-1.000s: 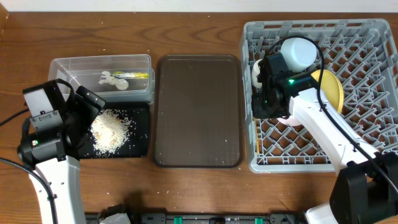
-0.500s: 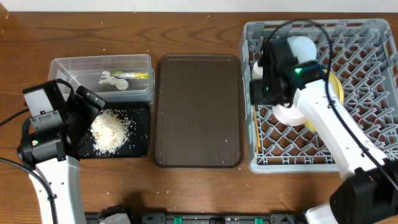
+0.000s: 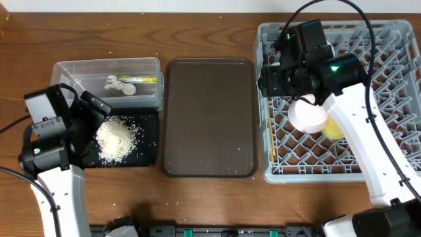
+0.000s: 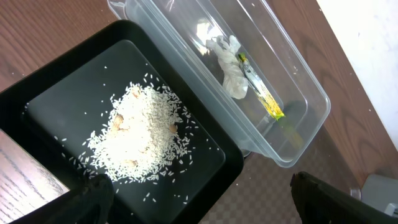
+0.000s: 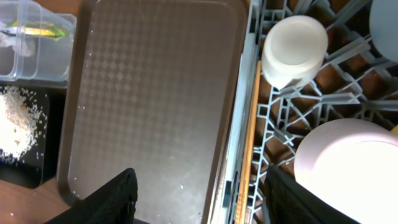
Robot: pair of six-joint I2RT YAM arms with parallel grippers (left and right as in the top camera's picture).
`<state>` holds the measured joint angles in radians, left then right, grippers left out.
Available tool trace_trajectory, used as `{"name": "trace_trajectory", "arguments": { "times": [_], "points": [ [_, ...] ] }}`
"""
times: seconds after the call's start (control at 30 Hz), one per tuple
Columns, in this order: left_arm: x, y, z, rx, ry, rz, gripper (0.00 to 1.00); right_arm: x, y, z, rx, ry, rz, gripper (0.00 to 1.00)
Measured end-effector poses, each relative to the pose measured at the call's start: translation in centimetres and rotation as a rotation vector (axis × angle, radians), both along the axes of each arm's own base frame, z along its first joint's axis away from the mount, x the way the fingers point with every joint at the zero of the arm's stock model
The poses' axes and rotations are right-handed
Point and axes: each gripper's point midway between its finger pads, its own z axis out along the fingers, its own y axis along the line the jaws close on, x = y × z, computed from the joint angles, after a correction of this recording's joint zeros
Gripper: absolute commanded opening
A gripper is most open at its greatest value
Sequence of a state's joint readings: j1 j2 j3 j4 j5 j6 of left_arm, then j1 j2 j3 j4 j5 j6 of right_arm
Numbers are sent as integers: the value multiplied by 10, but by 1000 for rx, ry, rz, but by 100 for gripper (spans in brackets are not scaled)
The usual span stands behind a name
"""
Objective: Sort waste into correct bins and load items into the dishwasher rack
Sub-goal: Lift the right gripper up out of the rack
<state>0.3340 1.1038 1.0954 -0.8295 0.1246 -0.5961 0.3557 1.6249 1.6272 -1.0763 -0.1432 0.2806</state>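
My right gripper (image 3: 268, 82) (image 5: 199, 205) hangs open and empty over the left wall of the grey dishwasher rack (image 3: 388, 39) (image 5: 249, 74). In the rack lie a white bowl (image 3: 308, 113) (image 5: 354, 162), a small white cup (image 5: 294, 50), wooden chopsticks (image 5: 250, 137) along the left wall, and a yellow plate (image 3: 334, 128) partly under my arm. A pale blue bowl (image 5: 387, 18) shows at the edge. My left gripper (image 3: 92, 128) (image 4: 205, 211) stands open above the black tray (image 3: 150, 155) (image 4: 62, 87), which holds the rice heap (image 3: 117, 137) (image 4: 140, 134).
The clear tub (image 3: 72, 69) (image 4: 298, 81) behind the black tray holds a crumpled paper scrap (image 3: 118, 84) (image 4: 229, 62) and a yellow-green wrapper (image 3: 146, 79) (image 4: 264, 99). A dark brown serving tray (image 3: 209, 118) (image 5: 155, 93) lies between the bins and the rack.
My right gripper has opened, risen and moved toward the rack's back left, leaving the white bowl uncovered in the rack. The left arm has not moved.
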Motion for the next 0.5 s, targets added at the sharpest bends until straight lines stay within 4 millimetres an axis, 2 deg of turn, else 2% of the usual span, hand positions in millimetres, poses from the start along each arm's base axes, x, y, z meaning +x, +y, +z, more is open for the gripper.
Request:
{"name": "trace_trajectory", "arguments": {
  "times": [0.27, 0.5],
  "points": [
    [0, 0, 0, 0, 0, 0, 94, -14, 27, 0, 7, 3, 87, 64],
    [0, 0, 0, 0, 0, 0, 94, -21, 37, -1, 1, 6, 133, 64]
  ]
}}
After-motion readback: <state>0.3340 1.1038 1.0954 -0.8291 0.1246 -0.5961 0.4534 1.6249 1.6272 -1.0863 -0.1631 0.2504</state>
